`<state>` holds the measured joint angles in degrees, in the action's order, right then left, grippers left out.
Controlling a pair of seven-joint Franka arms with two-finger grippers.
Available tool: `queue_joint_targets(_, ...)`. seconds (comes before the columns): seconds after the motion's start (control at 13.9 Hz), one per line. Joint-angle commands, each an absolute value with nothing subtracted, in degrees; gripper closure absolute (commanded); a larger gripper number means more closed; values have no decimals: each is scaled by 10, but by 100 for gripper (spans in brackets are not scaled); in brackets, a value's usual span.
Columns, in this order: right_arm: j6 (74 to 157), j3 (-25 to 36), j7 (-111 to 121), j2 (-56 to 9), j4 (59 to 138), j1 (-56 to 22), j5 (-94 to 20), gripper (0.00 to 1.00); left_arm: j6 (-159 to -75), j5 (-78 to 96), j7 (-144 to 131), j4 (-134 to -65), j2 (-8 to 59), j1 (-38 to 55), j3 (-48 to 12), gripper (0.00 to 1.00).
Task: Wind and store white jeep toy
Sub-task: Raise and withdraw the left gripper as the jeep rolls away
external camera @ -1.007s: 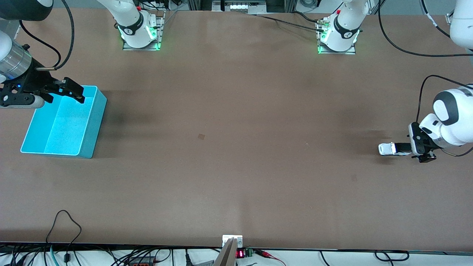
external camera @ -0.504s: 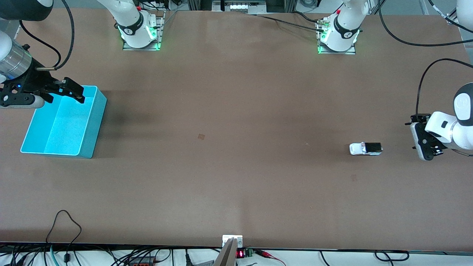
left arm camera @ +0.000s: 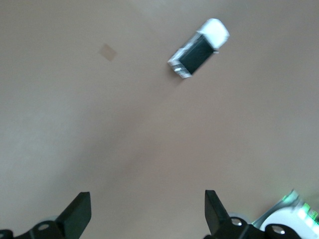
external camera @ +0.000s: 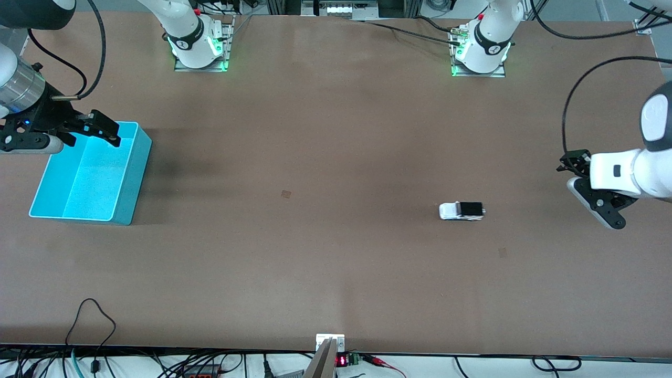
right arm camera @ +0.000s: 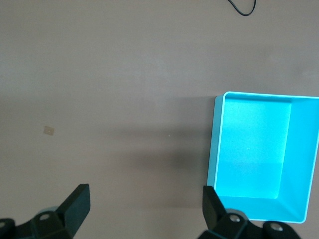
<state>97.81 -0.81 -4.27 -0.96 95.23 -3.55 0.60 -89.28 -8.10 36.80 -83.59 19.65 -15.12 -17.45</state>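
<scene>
One white jeep toy (external camera: 462, 211) now rolls free on the tabletop (external camera: 336, 157), right of frame centre, well apart from its earlier spot. Left gripper (external camera: 577, 176) has released it, jaws spread. Right gripper (external camera: 102, 128) waits, jaws apart, over the turquoise bin (external camera: 128, 181). Winding appears done; storing remains.

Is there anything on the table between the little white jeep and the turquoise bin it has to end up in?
Nothing visible. Only bare brown tabletop lies between the small white jeep toy and the open turquoise plastic bin at the right arm's end. The right tool hangs open over the bin.
</scene>
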Motion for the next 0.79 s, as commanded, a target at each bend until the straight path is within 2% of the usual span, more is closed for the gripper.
queue_joint_targets(0.0,982,-10,-48,-4,957,-37,10,0,-894,-62,189,-880,131,-92,-126,0)
queue_joint_targets(0.22,982,-10,-48,-4,957,-36,10,0,-910,-59,62,-894,99,-34,-81,0)
queue_joint_targets(0.43,982,-10,-48,-4,957,-37,10,0,-940,9,-1,-945,32,16,-14,0)
queue_joint_targets(0.72,981,-10,-48,-4,959,-36,9,0,-965,12,-6,-961,-24,25,-2,0)
